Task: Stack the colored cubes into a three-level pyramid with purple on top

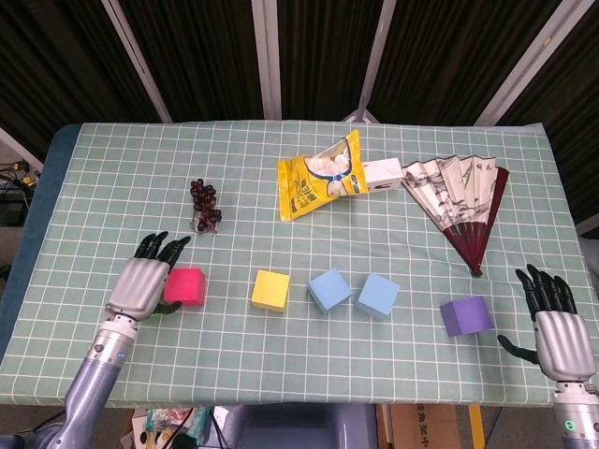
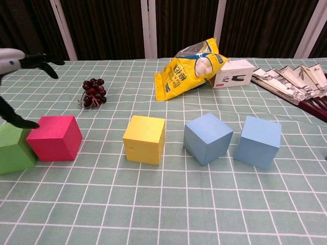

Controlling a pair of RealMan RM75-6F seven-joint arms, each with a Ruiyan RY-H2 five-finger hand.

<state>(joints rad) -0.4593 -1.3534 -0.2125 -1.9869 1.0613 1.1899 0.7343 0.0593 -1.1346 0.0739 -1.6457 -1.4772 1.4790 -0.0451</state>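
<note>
step: first pickup. left hand [image 1: 140, 285], fingers released, hovers over green cube [image 2: 14, 148] at near left beside red cube [image 1: 185, 286]. right hand [image 1: 554, 332] released near purple cube [image 1: 466, 316]. next: move on to the right.

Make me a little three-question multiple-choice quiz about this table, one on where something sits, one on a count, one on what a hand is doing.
1. Where is the purple cube?
A. between the two blue cubes
B. near the right hand
C. on the yellow cube

2. How many blue cubes are there?
A. one
B. two
C. three

3. What is the left hand doing?
A. holding the grapes
B. lifting the red cube
C. hovering open over the green cube

Answers: 1 B, it sits alone at the row's right end. 2 B, the left blue cube and right blue cube sit side by side. 3 C, its fingers are spread and hold nothing.
</note>
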